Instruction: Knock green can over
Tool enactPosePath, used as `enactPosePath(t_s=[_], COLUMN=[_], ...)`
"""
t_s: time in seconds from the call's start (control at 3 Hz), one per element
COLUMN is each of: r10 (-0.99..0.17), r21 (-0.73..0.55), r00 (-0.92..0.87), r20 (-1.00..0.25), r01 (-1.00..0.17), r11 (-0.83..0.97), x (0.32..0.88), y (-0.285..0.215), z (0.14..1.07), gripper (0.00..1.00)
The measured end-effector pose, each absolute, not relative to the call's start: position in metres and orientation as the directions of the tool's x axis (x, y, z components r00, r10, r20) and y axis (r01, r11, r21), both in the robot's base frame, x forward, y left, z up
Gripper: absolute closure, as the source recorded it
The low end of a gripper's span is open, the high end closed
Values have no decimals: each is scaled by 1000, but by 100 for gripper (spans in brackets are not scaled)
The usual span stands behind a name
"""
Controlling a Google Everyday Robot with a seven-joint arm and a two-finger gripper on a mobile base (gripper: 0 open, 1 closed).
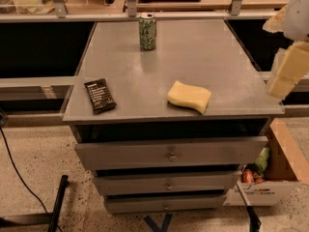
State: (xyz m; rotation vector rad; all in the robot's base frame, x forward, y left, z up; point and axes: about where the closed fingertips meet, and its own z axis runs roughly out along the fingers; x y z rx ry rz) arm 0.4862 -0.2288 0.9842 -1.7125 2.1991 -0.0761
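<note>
Our grey metal desk (193,57) with drawers stands on a speckled floor. The small light-green cylindrical drink can (147,32) stands upright by the far edge, slightly left of its middle. A black snack bar wrapper (100,95) lies near the front left corner, and a yellow sponge (189,96) near the front edge. Our cream gripper (286,71) hangs just past the right edge; we cannot tell whether it is clenched or released.

Sponge (189,96) and wrapper (100,95) on cabinet (203,47)
</note>
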Motion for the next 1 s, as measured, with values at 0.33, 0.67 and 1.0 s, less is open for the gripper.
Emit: enactPosePath(t_s=[0.33,0.67,1.0], r10=[-940,-928,-928], r21=[-222,-200,-202], r00=[-177,-172,-171], r20=[-290,-330,-330], r01=[-943,-948,-948], r11=[246,247,246], x=[554,642,642], y=[-244,-261,-260], z=[963,915,915], gripper=[0,0,0])
